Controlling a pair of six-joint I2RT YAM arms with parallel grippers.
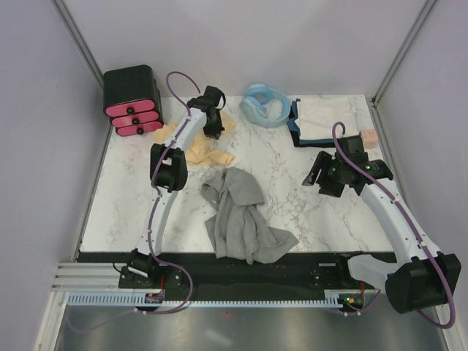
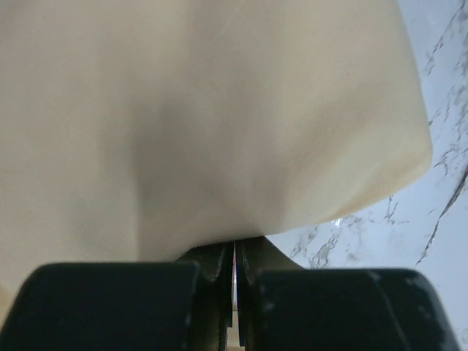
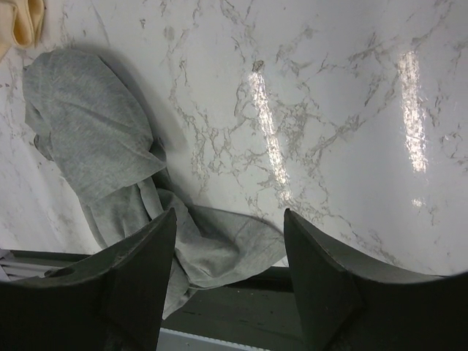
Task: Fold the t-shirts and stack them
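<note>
A: What's in the black box [image 1: 131, 99]?
B: Can't tell; its pink drawers are pushed in. It stands back-left of the grey t-shirt [image 1: 241, 216].
A: And the jaws?
B: Left jaws clamped on the tan-yellow t-shirt [image 2: 205, 110], just behind the grey one. Right jaws apart, over bare desk [image 1: 292, 183] to its right. The grey hem reaches the desk's near edge.

A white marble-patterned table [image 1: 292, 212] is boxed in by plain pale grey walls [image 1: 241, 44] at its far edge and both sides, with slanting metal posts [image 1: 77, 36] at its far corners. A black box with pink drawers [image 1: 131, 88] sits on its far left corner. A black strip [image 1: 241, 274] and white slotted rail [image 1: 241, 298] line its near edge. Glare streaks [image 3: 409, 110] shine on its top.
</note>
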